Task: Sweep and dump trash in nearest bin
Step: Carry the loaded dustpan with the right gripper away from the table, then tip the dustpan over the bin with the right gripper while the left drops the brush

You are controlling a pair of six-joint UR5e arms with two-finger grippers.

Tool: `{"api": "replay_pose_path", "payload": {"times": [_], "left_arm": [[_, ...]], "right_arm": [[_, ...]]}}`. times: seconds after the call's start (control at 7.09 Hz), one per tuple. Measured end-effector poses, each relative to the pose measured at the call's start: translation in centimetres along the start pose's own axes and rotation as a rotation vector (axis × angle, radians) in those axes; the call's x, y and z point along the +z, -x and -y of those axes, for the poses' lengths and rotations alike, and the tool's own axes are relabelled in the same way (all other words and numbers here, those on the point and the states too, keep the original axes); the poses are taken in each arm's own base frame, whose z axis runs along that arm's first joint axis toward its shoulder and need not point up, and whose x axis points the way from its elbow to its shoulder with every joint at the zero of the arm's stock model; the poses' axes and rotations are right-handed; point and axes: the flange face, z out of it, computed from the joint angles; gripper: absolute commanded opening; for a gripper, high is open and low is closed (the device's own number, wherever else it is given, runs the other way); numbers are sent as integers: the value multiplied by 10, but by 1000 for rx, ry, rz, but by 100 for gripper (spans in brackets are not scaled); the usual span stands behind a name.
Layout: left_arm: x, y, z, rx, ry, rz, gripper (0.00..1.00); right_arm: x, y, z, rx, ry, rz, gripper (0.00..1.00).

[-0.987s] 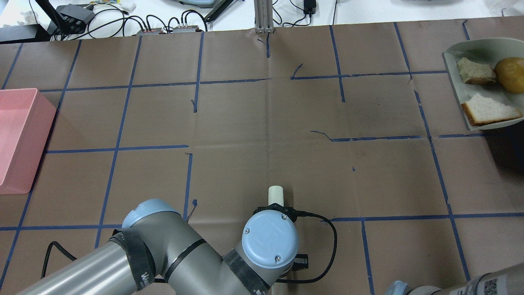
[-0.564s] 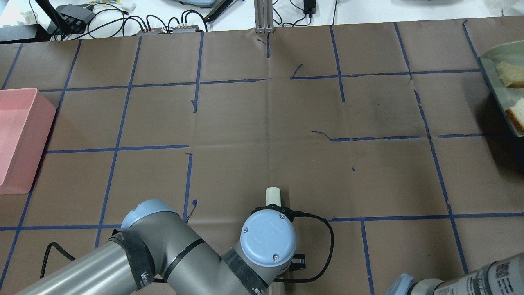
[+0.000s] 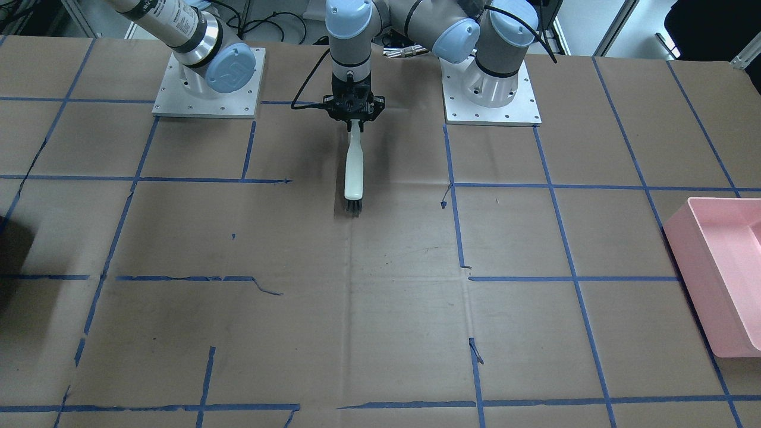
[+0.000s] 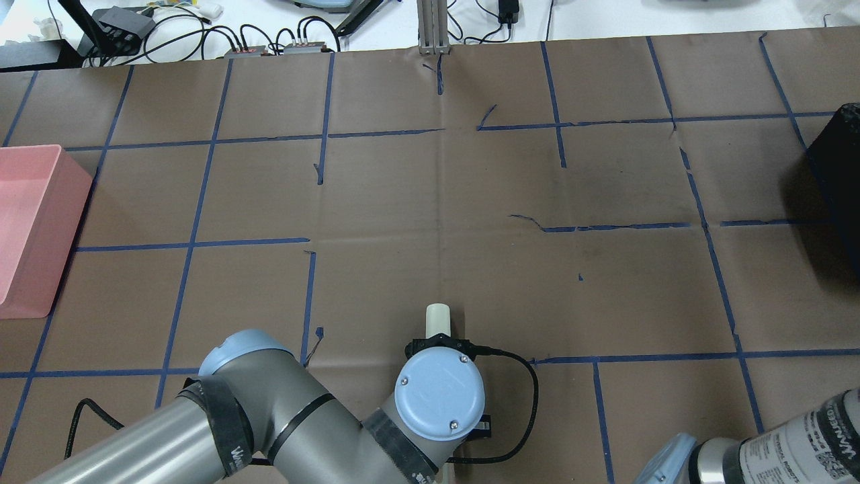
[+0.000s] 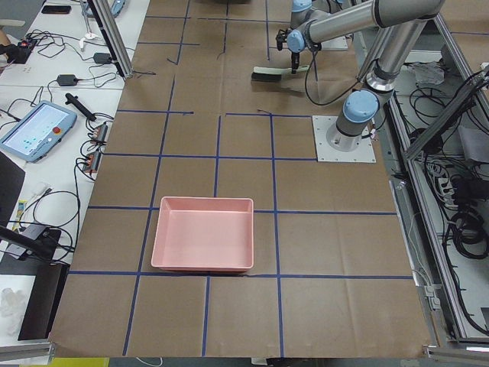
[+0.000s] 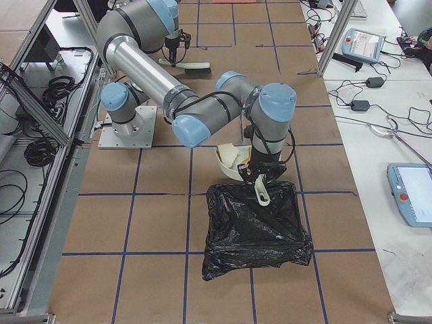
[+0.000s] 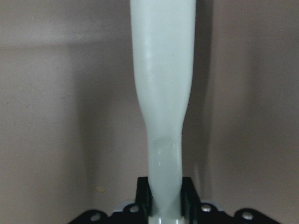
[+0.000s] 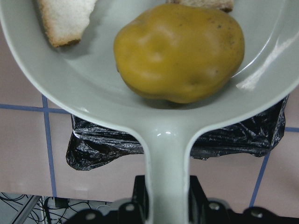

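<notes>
The trash lies in a pale dustpan (image 8: 93, 93): a lumpy yellow potato-like piece (image 8: 180, 51), a white bread piece (image 8: 65, 18) and the edge of another bread piece (image 8: 205, 3). My right gripper (image 8: 166, 189) is shut on the dustpan handle and holds the pan above the black bag bin (image 8: 233, 137). In the exterior right view the dustpan (image 6: 233, 162) hangs over that bin's (image 6: 256, 229) far rim. My left gripper (image 3: 355, 116) is shut on a white brush (image 3: 354, 172), its bristles on the paper near the robot's base.
A pink bin (image 4: 30, 222) stands at the table's left edge, far from the dustpan. The black bin (image 4: 840, 168) shows at the right edge. Brown paper with blue tape lines (image 4: 437, 202) covers the table. Cables and boxes (image 4: 269, 40) lie beyond its far edge.
The dustpan with the trash has moved right, out of the overhead view, and the black bin now shows there. The left gripper and brush have shifted slightly back and left.
</notes>
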Motion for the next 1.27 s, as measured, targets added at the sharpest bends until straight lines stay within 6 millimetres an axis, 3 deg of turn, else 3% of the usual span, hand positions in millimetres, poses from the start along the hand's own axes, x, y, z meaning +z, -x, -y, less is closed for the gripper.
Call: {"api": "replay_pose_path", "payload": {"times": [0.42,0.85,1.27], "left_arm": [[2,0,-1,-7,6,-1,16],[2,-1,0,-4,6,0,22],[1,-1,1,0,0,-1,41]], "right_arm": [[14,21,-36,56,88,5,0],[14,32,-45,153,128,35,0],[1,41,-51,209,220,91,0]]}}
